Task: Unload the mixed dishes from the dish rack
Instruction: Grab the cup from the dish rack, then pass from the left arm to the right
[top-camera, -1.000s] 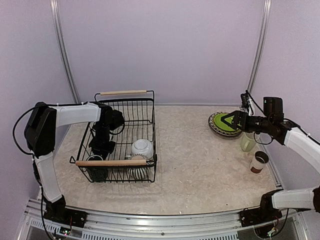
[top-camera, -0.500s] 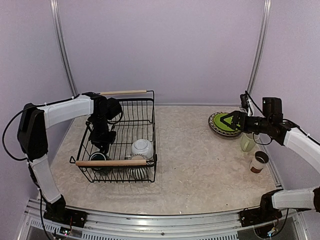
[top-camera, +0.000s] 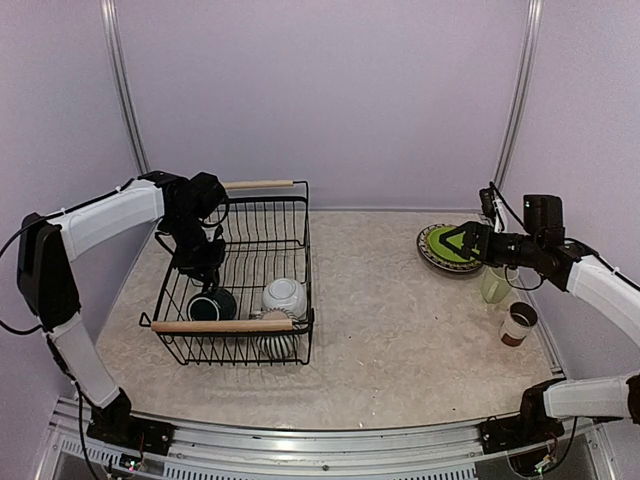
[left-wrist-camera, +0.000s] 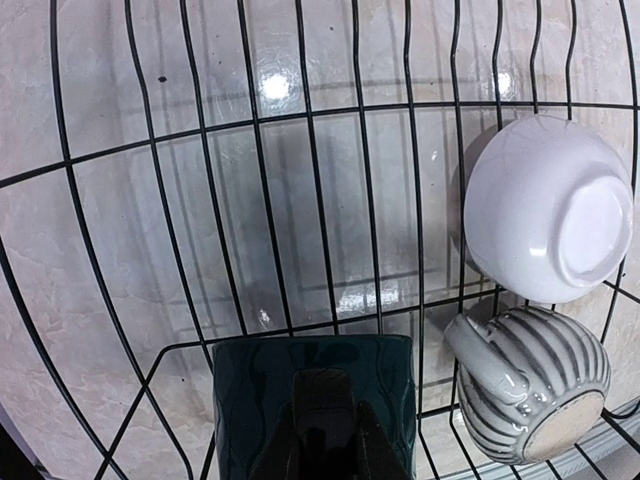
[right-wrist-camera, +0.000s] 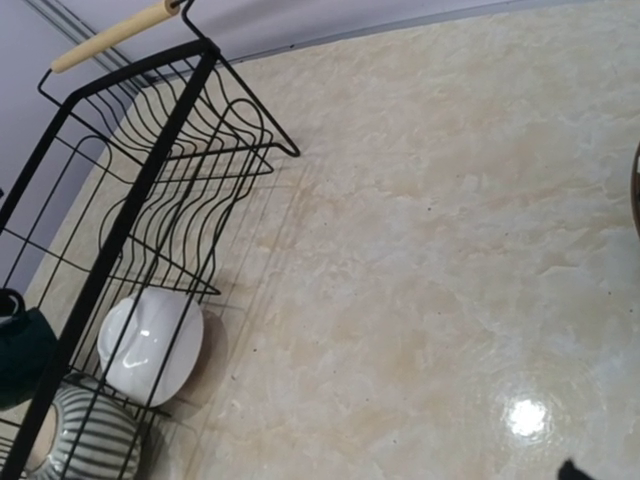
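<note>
The black wire dish rack (top-camera: 245, 215) stands at the left. My left gripper (top-camera: 205, 283) is shut on the handle of the dark teal mug (top-camera: 213, 305) and holds it above the rack floor; the left wrist view shows the mug (left-wrist-camera: 250, 400) under my gripper (left-wrist-camera: 322, 405). The white bowl (top-camera: 284, 296) and the striped mug (top-camera: 276, 342) lie in the rack, both also in the left wrist view: bowl (left-wrist-camera: 545, 205), striped mug (left-wrist-camera: 540, 385). My right gripper (top-camera: 460, 241) is open and empty over the lime-green plate (top-camera: 448, 256).
The lime-green plate lies on the striped plate (top-camera: 428, 251) at the far right. A pale green mug (top-camera: 493, 285) and a small white cup (top-camera: 518, 324) stand near it. The rack's wooden handles (top-camera: 222, 325) span its front and back.
My left gripper has risen and drawn back with the dark teal mug, lifting it off the rack floor at the front left. The right arm has not moved.
</note>
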